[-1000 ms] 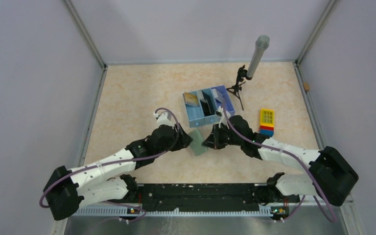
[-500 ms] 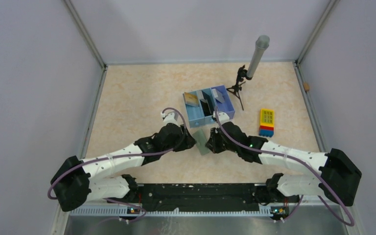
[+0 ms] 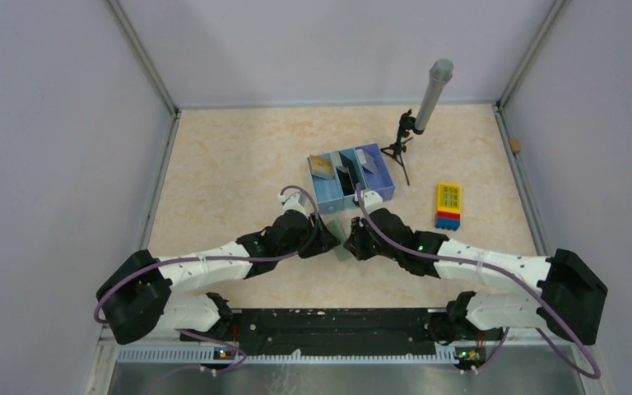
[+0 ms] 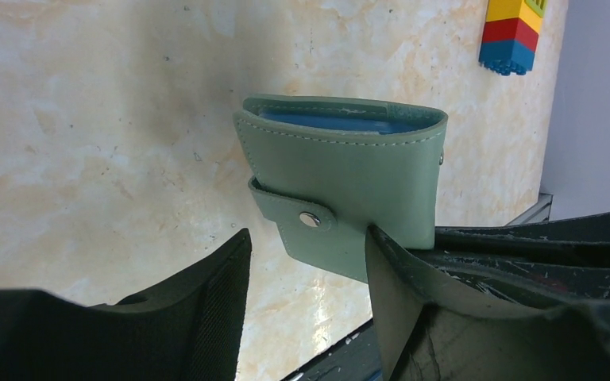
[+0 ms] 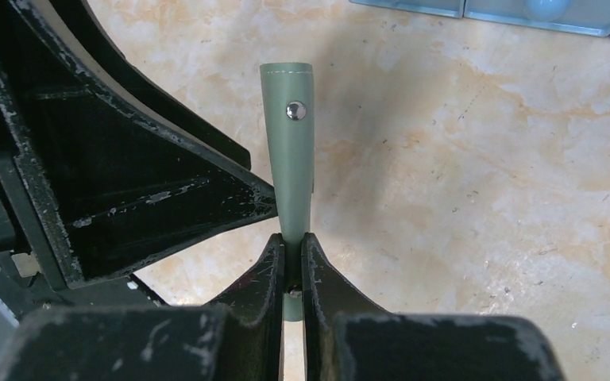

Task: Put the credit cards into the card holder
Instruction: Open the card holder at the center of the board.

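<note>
The beige counter (image 3: 214, 164) carries everything, and both arms reach from its near edge to meet just short of its middle. The left arm (image 3: 206, 267) comes in from the near left corner and the right arm (image 3: 477, 267) from the near right corner. A blue tray (image 3: 329, 200) with three compartments sits at the middle, just beyond the grippers, with a flat card-like piece standing in each compartment. A tripod (image 3: 429, 95) bearing a grey tube stands toward the far right corner. A block stack (image 3: 448, 206) with a yellow top lies near the right edge. The card holder (image 4: 349, 182) is between the two grippers, a little toward the near edge from the tray. It is folded, grey-green outside, with a strip of blue showing at its open top. The right gripper (image 5: 290, 254) is clamped tight on one edge of it, so it stands on edge in the right wrist view. The left gripper (image 4: 308, 238) is about half open, with one finger on each side of the holder's lower part and its strap. Neither finger visibly presses on it. The strap's metal snap (image 4: 310, 219) is fastened.
</note>
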Motion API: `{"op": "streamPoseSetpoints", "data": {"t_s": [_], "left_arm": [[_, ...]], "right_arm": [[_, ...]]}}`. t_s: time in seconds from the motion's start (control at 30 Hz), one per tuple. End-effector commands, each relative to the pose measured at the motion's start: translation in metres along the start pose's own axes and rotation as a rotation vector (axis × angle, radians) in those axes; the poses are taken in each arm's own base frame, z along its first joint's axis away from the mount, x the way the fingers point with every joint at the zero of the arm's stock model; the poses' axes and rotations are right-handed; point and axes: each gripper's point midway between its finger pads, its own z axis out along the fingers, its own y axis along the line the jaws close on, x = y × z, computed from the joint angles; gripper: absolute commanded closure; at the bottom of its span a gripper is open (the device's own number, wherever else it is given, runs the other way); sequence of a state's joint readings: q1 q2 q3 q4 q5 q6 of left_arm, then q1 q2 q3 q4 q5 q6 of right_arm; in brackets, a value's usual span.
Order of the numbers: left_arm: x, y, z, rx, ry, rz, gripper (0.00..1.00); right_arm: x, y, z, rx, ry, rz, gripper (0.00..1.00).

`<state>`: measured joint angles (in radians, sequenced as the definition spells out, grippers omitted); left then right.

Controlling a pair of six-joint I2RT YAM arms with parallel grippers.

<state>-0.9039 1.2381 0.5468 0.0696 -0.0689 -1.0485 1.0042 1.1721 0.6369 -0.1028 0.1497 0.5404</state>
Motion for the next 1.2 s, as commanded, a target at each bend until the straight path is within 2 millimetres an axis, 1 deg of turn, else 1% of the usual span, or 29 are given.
{"op": "streamPoseSetpoints", "data": {"t_s": [0.0, 0.2, 0.4, 0.5, 0.57, 0.7, 0.77, 0.9, 0.97, 1.03, 1.17], "left_arm": [[-0.005, -0.011, 0.005, 0.047, -0.028, -0.020, 0.44], [-0.001, 0.003, 0.012, -0.018, -0.016, -0.021, 0.46], [-0.001, 0.005, 0.019, -0.028, -0.021, -0.032, 0.48], [-0.001, 0.008, 0.020, -0.043, -0.029, -0.035, 0.49], [-0.001, 0.009, 0.022, -0.043, -0.034, -0.036, 0.52], [-0.003, 0.004, 0.026, -0.025, -0.037, -0.025, 0.63], [-0.003, 0.002, 0.028, -0.016, -0.032, -0.018, 0.71], [-0.001, -0.002, 0.031, 0.003, -0.026, -0.009, 0.83], [-0.001, -0.004, 0.032, 0.016, -0.023, -0.008, 0.89], [0.001, -0.003, 0.032, 0.017, -0.020, -0.010, 1.00], [0.004, 0.007, 0.033, -0.018, -0.013, -0.028, 1.00]], "right_arm": [[-0.034, 0.026, -0.011, -0.073, -0.106, -0.023, 1.00], [-0.036, 0.031, -0.015, -0.097, -0.125, -0.047, 1.00], [-0.034, 0.039, -0.013, -0.125, -0.117, -0.066, 1.00], [-0.028, 0.039, -0.010, -0.121, -0.096, -0.072, 1.00], [-0.025, 0.038, -0.007, -0.118, -0.082, -0.074, 1.00], [-0.018, 0.039, -0.003, -0.124, -0.058, -0.076, 1.00], [-0.014, 0.038, -0.001, -0.119, -0.046, -0.075, 1.00], [-0.005, 0.035, 0.003, -0.108, -0.020, -0.072, 1.00], [-0.002, 0.032, 0.006, -0.095, -0.010, -0.065, 1.00], [0.003, 0.026, 0.008, -0.062, 0.005, -0.053, 1.00], [0.012, 0.004, 0.013, 0.068, 0.035, -0.016, 1.00]]}}
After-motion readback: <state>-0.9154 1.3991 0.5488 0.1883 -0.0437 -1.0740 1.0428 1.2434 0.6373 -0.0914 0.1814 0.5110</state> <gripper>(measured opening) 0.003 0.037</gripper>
